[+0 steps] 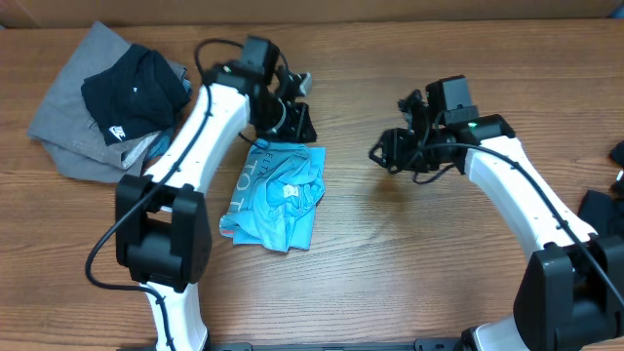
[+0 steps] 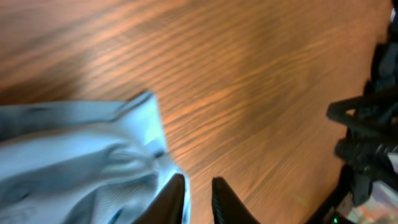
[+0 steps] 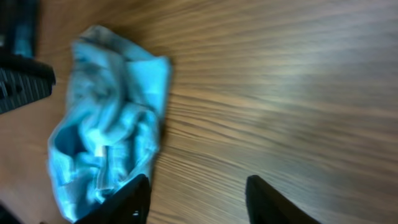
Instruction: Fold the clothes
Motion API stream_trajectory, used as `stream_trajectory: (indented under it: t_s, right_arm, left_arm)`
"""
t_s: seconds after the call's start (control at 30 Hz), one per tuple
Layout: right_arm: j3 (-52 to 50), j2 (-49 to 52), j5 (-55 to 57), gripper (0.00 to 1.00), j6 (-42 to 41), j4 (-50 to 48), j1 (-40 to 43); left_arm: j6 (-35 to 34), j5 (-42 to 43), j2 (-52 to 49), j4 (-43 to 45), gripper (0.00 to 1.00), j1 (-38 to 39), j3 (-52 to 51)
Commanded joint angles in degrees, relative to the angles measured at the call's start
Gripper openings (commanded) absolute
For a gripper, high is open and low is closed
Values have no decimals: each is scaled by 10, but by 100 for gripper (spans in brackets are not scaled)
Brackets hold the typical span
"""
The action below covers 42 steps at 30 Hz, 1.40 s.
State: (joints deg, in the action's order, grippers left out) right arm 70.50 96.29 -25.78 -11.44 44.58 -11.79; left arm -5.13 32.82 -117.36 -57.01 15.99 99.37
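Fingers [image 2: 176, 202] of the left gripper [image 2: 200, 200] are barely cracked apart with nothing between them, right at the edge of the crumpled light blue T-shirt [image 1: 278, 200], the right gripper [image 3: 199, 199] hangs half open and empty over the wood-grain table [image 1: 409, 263], and a black shirt [image 1: 136, 88] sits on a grey shirt [image 1: 68, 132] in the far left corner.

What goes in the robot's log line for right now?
blue shirt: crumpled | left end effector: barely open, empty, by shirt edge | right end effector: open, empty
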Motion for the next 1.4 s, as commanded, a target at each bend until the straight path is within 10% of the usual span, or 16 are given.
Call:
stream_trajectory:
  t_s: [0.0, 0.73, 1.0, 1.23, 1.37]
  right_arm:
    - [9, -11, -42, 58, 22, -40, -45]
    - [9, 165, 76, 67, -48, -236, -207]
    - [9, 153, 118, 17, -46, -205, -181]
    - [9, 119, 111, 23, -47, -194, -123]
    - [9, 118, 111, 55, -47, -175, -105]
  left_arm:
    - [14, -70, 2, -70, 23, -38, 95]
    - [98, -190, 2, -346, 31, -115, 169]
    - [92, -184, 2, -315, 31, -102, 78]
    - [81, -139, 2, -187, 32, -39, -69]
    - [43, -172, 1, -145, 32, -10, -123]
